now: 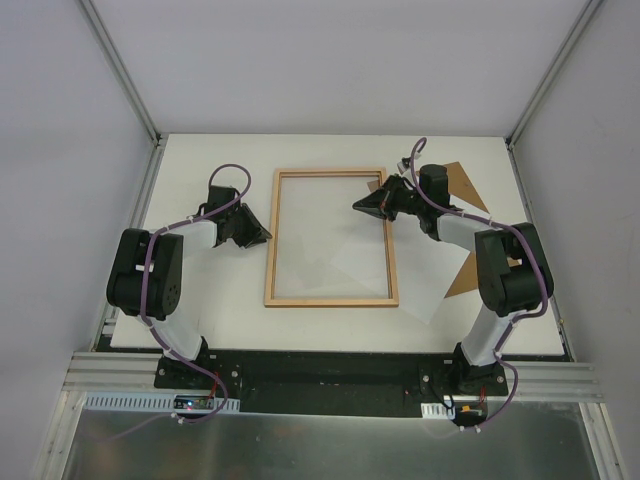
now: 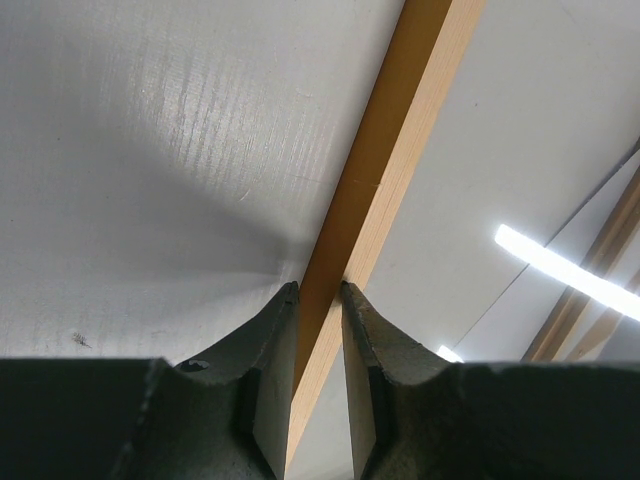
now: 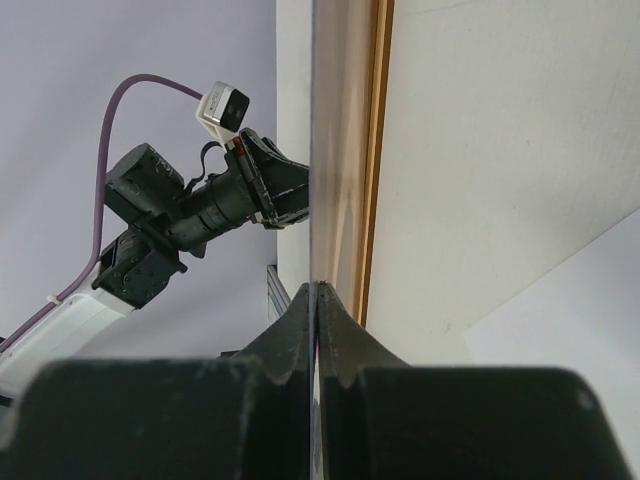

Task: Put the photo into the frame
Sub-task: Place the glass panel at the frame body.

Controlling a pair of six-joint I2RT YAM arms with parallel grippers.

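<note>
The wooden frame (image 1: 331,301) lies in the middle of the table. My left gripper (image 1: 262,236) straddles its left rail (image 2: 400,130), and both fingertips touch the rail in the left wrist view (image 2: 320,290). My right gripper (image 1: 358,206) is inside the frame's upper right part. It is shut on a thin clear sheet seen edge-on (image 3: 314,150), which looks like the pane, beside the frame's rail (image 3: 377,150). The photo (image 1: 432,285) lies white side up at the right, with its left part under the frame. It also shows in the right wrist view (image 3: 570,330).
A brown backing board (image 1: 466,183) lies at the back right, behind the right arm. Another brown corner (image 1: 462,278) shows by the right arm's elbow. The left arm's wrist (image 3: 190,215) faces the right gripper across the frame. The table's side rails border both edges.
</note>
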